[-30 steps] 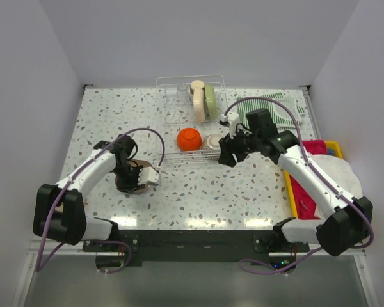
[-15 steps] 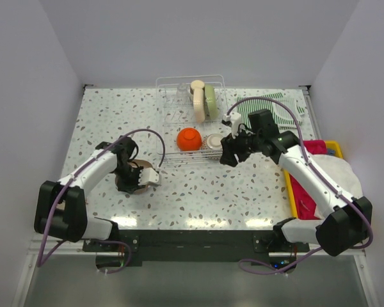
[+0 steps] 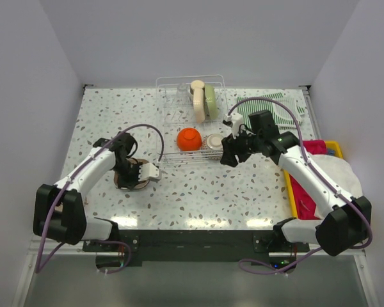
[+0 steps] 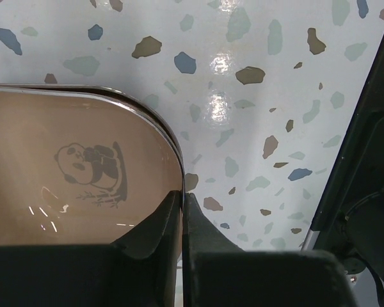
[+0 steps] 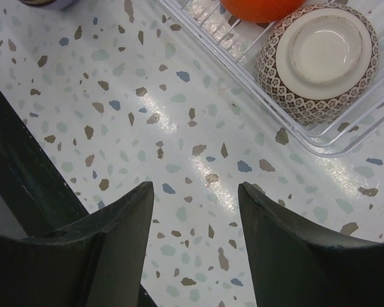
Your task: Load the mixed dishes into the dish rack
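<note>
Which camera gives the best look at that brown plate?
The left wrist view: the brown plate is close, its panda print clear. The top view shows only a small brown patch; the right wrist view doesn't clearly show it.

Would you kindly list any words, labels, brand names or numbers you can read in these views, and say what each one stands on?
None: no words, numbers or brand marks can be read in any view.
The brown plate carries only a printed panda picture, with no lettering.
The grey patterned bowl shows a lace-like pattern, no letters.
</note>
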Tool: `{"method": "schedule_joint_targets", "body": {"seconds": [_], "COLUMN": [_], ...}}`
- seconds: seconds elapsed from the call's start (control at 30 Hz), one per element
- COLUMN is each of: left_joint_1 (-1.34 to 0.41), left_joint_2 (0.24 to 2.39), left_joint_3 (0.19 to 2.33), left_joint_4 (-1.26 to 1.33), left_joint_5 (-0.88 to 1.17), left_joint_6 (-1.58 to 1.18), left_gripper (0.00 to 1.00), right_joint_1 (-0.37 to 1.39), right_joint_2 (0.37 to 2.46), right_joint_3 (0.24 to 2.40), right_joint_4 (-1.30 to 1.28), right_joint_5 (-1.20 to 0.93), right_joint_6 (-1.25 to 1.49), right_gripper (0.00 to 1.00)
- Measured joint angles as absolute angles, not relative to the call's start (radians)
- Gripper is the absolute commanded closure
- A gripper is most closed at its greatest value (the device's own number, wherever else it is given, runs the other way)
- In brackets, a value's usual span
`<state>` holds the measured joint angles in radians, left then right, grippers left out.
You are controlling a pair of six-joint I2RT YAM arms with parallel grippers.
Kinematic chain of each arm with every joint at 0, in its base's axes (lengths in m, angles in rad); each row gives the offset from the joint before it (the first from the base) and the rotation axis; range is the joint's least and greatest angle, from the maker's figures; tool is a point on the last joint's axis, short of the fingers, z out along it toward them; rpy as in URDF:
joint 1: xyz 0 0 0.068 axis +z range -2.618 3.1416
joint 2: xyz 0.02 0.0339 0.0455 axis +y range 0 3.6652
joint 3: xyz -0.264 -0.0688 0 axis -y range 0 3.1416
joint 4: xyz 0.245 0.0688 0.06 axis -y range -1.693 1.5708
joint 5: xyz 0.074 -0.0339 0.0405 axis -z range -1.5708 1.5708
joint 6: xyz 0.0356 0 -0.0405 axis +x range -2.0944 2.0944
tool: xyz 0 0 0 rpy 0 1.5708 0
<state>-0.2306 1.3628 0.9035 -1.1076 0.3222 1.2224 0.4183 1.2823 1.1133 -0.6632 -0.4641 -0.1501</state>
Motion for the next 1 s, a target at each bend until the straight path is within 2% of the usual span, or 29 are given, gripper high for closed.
{"method": "schedule_joint_targets", "body": {"seconds": [0.5, 0.87, 1.0], "left_joint_1": [-0.231, -0.233, -0.290], "left_joint_2": [1.282, 1.244, 1.192], "left_joint_3": [0.966, 1.097, 1.157], "left_joint_4": [-1.201, -1.288, -1.293], "left_joint_5": [0.357, 0.413, 0.428], "left_joint_6": [1.113, 0.982, 0.932], "left_gripper": [1.00, 1.00, 1.00], "right_joint_1": [0.418, 0.418, 0.418], "right_joint_2": [1.284, 1.284, 1.284], "right_joint_3": [1.098, 1.088, 1.088], "right_joint_4": [-0.649, -0.648, -0.648], "right_joint_5": [-0.464, -0.464, -0.464], "right_joint_6": [-0.138, -0.138, -0.139], "right_gripper": [0.41, 0.41, 0.41]}}
